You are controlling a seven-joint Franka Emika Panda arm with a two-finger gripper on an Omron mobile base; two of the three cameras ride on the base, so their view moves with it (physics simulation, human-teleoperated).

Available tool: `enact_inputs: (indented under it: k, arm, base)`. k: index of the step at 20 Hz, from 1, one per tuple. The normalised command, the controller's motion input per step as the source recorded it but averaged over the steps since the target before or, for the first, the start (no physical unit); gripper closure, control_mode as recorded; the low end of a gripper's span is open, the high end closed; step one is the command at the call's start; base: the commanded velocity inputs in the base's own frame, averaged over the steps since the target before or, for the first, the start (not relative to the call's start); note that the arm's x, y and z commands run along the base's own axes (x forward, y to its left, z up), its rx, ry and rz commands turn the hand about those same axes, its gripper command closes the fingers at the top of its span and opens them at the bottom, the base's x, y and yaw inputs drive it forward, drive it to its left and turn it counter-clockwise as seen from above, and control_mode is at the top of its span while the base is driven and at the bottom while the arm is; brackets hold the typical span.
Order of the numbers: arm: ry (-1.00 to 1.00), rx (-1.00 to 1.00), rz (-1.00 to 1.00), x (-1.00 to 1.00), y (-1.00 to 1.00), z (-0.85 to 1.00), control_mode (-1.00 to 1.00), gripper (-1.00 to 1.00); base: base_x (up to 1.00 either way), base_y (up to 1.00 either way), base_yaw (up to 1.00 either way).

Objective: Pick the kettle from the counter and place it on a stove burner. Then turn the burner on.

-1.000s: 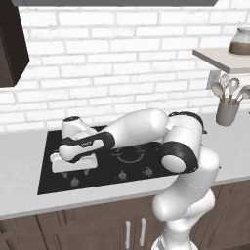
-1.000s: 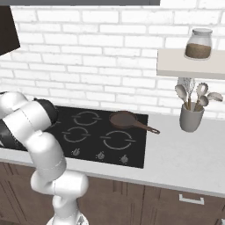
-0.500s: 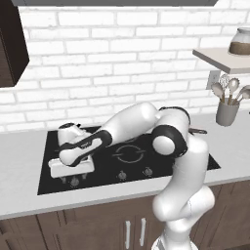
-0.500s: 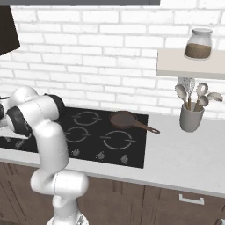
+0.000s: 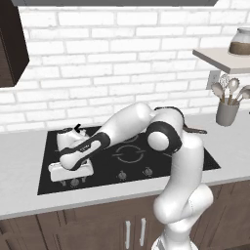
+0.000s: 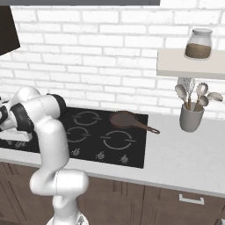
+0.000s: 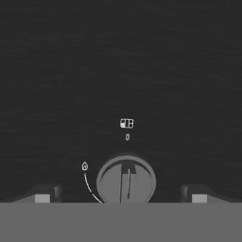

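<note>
The small white kettle (image 5: 65,138) with its black arched handle stands upright on the rear left of the black cooktop (image 5: 205,158). It is well left of the large grey ring of the stove burner (image 5: 128,154). My gripper (image 5: 72,179) hangs low over the cooktop's front left corner, just in front of the kettle and apart from it. In the hand view a round grey knob (image 7: 126,182) with a raised bar sits between my two fingertips (image 7: 42,196), which stand wide on either side of it. The gripper (image 7: 120,197) is open and holds nothing.
A dark brown frying pan (image 6: 123,119) lies on the cooktop's rear right, handle pointing right. A grey utensil holder (image 6: 191,118) stands on the counter (image 6: 176,158) further right, under a shelf (image 6: 189,68) bearing a jar (image 6: 197,44). More knobs (image 5: 132,173) line the cooktop's front edge.
The hand has sunk lower toward the front left knobs, while the elbow has moved forward toward the cooktop. The kettle and pan have not moved.
</note>
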Motion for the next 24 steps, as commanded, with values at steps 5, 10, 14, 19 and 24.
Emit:
enact_inputs:
  k: [5,10,14,19,24]
  arm:
    - [0.0,0.0,0.0,0.09,0.0,-0.03,-1.0,-1.0]
    - [0.0,0.0,0.0,0.0,0.0,-0.05,-1.0,-1.0]
    - [0.0,0.0,0.0,0.0,0.0,-0.04,-1.0,1.0]
    - [0.0,0.0,0.0,0.0,0.0,0.0,-1.0,1.0]
    - [0.0,0.0,0.0,0.0,0.0,0.0,-1.0,1.0]
  base:
    - [0.0,0.0,0.0]
    - [0.0,0.0,0.0]
    - [0.0,0.0,0.0]
    - [0.0,0.0,0.0]
    - [0.0,0.0,0.0]
